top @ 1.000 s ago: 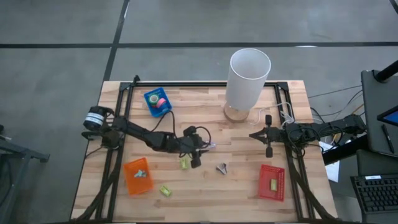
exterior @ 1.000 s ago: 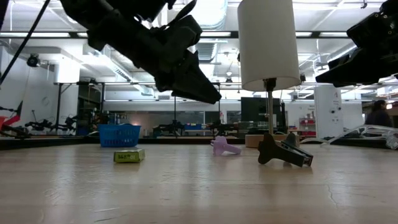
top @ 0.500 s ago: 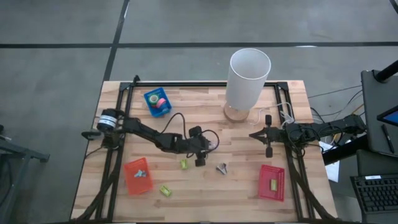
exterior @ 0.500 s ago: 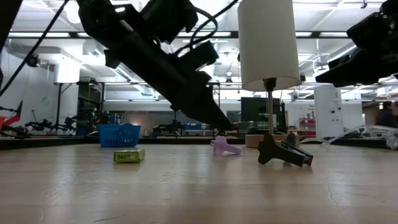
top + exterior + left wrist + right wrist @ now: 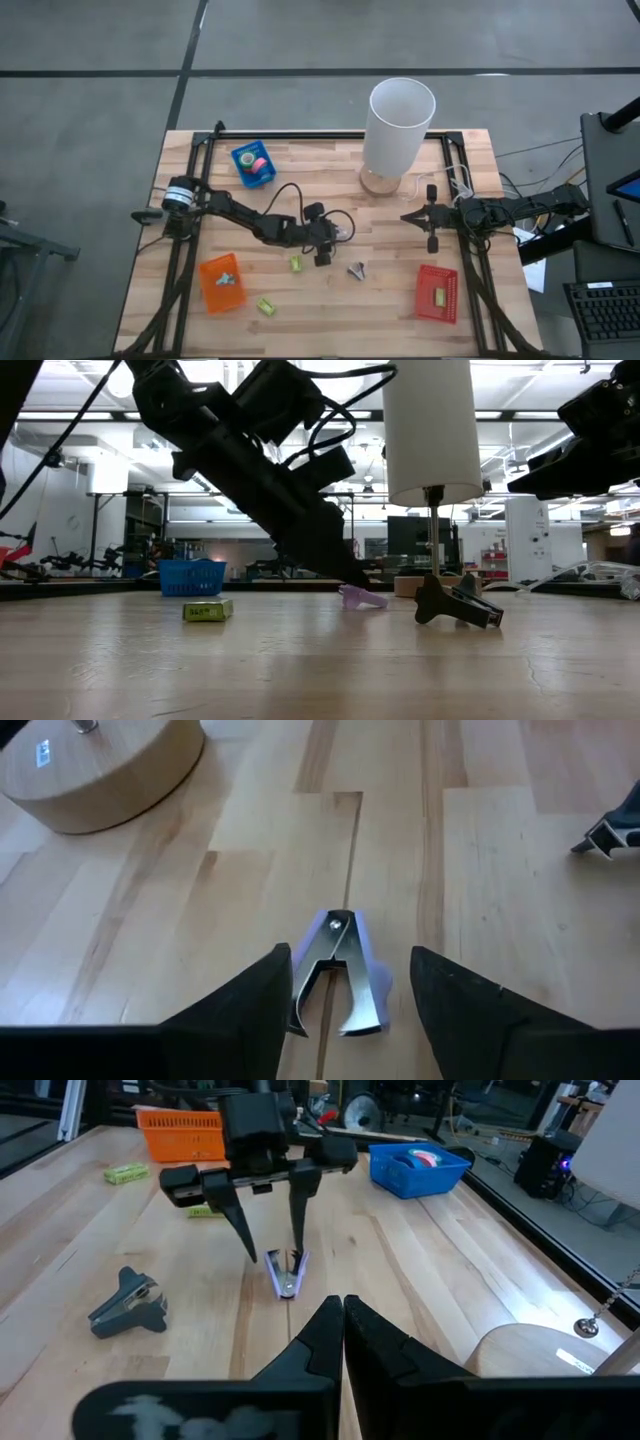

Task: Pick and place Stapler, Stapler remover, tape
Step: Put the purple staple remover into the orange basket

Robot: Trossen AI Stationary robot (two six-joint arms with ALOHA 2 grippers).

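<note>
A lilac staple remover (image 5: 338, 970) lies flat on the wooden table near its middle. My left gripper (image 5: 350, 1015) is open and slants down over it, one finger (image 5: 243, 1230) on each side of it, low above the wood (image 5: 365, 582). Whether a finger touches it does not show. A second, dark staple remover (image 5: 356, 270) rests on the table nearer the front. Tape rolls (image 5: 255, 163) lie in a blue basket (image 5: 240, 158) at the far left. My right gripper (image 5: 405, 217) waits shut at the right. The stapler is out of view.
A white lamp (image 5: 400, 120) on a round wooden base (image 5: 95, 770) stands at the far middle. An orange basket (image 5: 221, 282) sits front left and a red basket (image 5: 437, 292) front right. Yellow-green blocks (image 5: 296, 263) (image 5: 266, 306) lie on the wood.
My left gripper has sunk toward the table and gone a little toward its right edge, coming down over the lilac staple remover. The remover has stayed where it was.
</note>
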